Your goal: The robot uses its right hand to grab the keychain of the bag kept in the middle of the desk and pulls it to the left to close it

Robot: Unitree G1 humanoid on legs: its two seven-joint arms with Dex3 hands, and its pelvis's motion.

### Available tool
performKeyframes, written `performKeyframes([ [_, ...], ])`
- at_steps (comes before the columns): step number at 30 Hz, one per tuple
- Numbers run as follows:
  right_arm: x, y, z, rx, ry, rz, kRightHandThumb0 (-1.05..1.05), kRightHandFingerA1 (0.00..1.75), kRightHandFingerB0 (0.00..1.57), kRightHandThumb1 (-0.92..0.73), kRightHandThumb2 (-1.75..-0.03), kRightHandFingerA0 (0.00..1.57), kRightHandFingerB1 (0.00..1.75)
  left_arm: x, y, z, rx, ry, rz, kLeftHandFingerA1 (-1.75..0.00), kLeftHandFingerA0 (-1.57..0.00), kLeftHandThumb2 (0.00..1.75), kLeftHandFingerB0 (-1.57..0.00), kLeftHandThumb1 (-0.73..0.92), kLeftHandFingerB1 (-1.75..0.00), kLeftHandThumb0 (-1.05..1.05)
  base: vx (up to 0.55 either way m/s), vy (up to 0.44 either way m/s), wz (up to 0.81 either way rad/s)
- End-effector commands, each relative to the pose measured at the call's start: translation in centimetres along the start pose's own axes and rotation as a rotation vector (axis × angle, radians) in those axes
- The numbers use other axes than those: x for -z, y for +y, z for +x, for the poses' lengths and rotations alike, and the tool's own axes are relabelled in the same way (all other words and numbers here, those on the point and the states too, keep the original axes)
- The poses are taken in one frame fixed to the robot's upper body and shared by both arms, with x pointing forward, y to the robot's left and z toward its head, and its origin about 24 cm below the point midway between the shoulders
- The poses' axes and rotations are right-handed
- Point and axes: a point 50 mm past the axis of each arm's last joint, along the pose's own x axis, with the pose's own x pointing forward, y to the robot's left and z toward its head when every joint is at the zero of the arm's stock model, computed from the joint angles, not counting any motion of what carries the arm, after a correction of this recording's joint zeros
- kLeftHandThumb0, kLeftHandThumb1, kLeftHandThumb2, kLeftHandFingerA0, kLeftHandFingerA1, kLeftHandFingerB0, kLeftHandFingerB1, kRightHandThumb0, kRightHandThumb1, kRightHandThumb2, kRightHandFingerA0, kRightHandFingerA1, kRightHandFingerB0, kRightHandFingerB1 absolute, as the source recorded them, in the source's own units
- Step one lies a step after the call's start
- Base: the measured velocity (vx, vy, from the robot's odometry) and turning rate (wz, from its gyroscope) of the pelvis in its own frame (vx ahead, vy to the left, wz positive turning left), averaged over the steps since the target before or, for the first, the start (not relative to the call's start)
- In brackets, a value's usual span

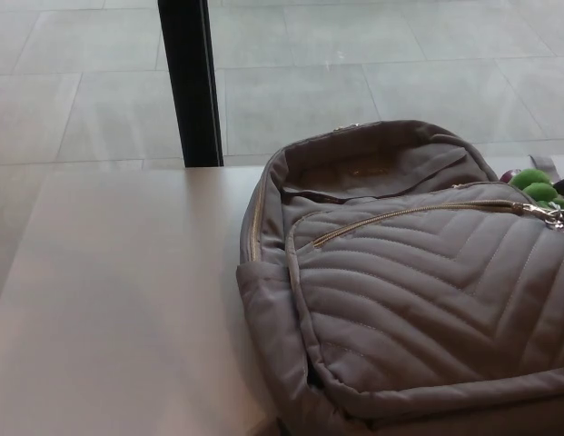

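- The desk (109,300) was pale and bare on the bag's left side.
- The bag (418,291), grey and quilted, lay flat on its back, running off the picture at the near and right edges.
- A gold zip (409,215) ran across the bag's front panel, rising from lower left to upper right. Whether its teeth were parted was too fine to tell.
- At the right end of that zip on the bag sat a small metal clasp (552,215). The green keychain (536,184) lay just behind it, touching the bag's top right corner and partly cut by the picture's edge.
- Only a dark fingertip of the right hand showed, at the right edge by the keychain, so how far any fingers were spread, or what they held, could not be told.
- The step in hand looked like the reach, with the closing pull not yet begun.
- To do it well, the right hand should probably come in from the bag's right and pinch the keychain close to the clasp, not by its soft far end.
- The pull should then follow the zip's slant down and leftward, staying low so the bag does not lift or slide.
- Behind the zip, the bag's top mouth (372,168) gaped open.
- Beyond the bag's far left corner stood a black post (189,82) on a grey tiled floor (354,82).
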Motion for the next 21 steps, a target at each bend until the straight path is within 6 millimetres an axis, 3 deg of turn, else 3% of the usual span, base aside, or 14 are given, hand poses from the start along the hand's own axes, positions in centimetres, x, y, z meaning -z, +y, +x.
performKeyframes([
  [1, -0.6, -0.9, 0.4, 0.072, -0.014, -0.021, -0.44, 0.42, 0.28, -0.65, -0.60, 0.19, 0.30, 0.0, 0.6, -0.2, -0.018, -0.001, -0.006, -0.68, -0.49, 0.66, -0.37, 0.87, -0.47, -0.72, 0.00, 0.000, 0.00],
  [2, -0.7, -1.0, 0.5, 0.085, -0.020, -0.021, -0.42, 0.43, 0.30, -0.64, -0.60, 0.22, 0.31, 0.0, 0.6, -0.2, -0.022, -0.001, 0.006, -0.71, -0.48, 1.04, -0.33, 0.68, -0.57, -0.72, 0.00, 0.000, 0.00],
  [3, -0.8, -1.2, 0.7, 0.095, -0.020, -0.023, -0.41, 0.44, 0.31, -0.64, -0.60, 0.25, 0.31, 0.0, 0.6, -0.2, -0.023, -0.001, 0.008, -0.67, -0.48, 0.65, -0.36, 0.87, -0.47, -0.72, 0.00, 0.000, 0.00],
  [5, -1.1, -1.6, 0.9, 0.110, -0.027, -0.034, -0.39, 0.46, 0.32, -0.65, -0.59, 0.30, 0.32, 0.0, 0.6, -0.2, -0.021, -0.003, 0.003, -0.67, -0.48, 0.65, -0.36, 0.87, -0.47, -0.73, 0.00, 0.000, 0.00],
  [6, -1.2, -1.9, 1.0, 0.120, -0.033, -0.035, -0.39, 0.49, 0.33, -0.66, -0.60, 0.33, 0.32, 0.0, 0.7, -0.3, -0.018, -0.007, 0.017, -0.70, -0.47, 1.04, -0.34, 0.68, -0.57, -0.71, 0.00, 0.000, 0.00],
  [7, -1.4, -2.2, 1.2, 0.125, -0.036, -0.037, -0.39, 0.50, 0.33, -0.67, -0.60, 0.33, 0.32, 0.0, 0.7, -0.3, -0.015, -0.009, 0.016, -0.69, -0.49, 0.67, -0.37, 0.87, -0.48, -0.73, 0.00, 0.000, 0.00],
  [16, -1.5, -3.7, 2.3, 0.126, -0.001, -0.094, -0.29, 0.52, 0.37, -0.67, -0.61, 0.34, 0.33, -0.1, 0.7, -0.2, -0.025, 0.000, 0.003, -0.67, -0.48, 0.66, -0.36, 0.86, -0.47, -0.72, 0.00, 0.000, 0.00],
  [17, -1.5, -3.8, 2.5, 0.119, 0.009, -0.108, -0.26, 0.51, 0.37, -0.67, -0.61, 0.33, 0.33, -0.1, 0.6, -0.2, -0.026, -0.003, 0.031, -0.69, -0.50, 0.81, -0.34, 0.74, -0.51, -0.76, 0.00, 0.000, 0.00],
  [18, -1.5, -3.7, 2.6, 0.111, 0.016, -0.120, -0.26, 0.49, 0.37, -0.68, -0.60, 0.33, 0.33, 0.0, 0.6, -0.2, -0.026, -0.003, 0.038, -0.68, -0.50, 0.66, -0.38, 0.88, -0.47, -0.72, 0.00, 0.000, 0.00],
  [19, -1.3, -3.3, 2.9, 0.092, 0.032, -0.153, -0.24, 0.45, 0.38, -0.66, -0.60, 0.33, 0.33, 0.0, 0.6, -0.2, -0.025, -0.001, 0.025, -0.70, -0.48, 1.04, -0.35, 0.68, -0.57, -0.71, 0.00, 0.000, 0.00],
  [21, -1.1, -3.1, 3.1, 0.080, 0.039, -0.175, -0.24, 0.47, 0.37, -0.67, -0.60, 0.32, 0.33, 0.1, 0.6, -0.3, -0.026, 0.001, 0.033, -0.69, -0.47, 1.04, -0.35, 0.69, -0.57, -0.71, 0.00, 0.000, 0.00],
])
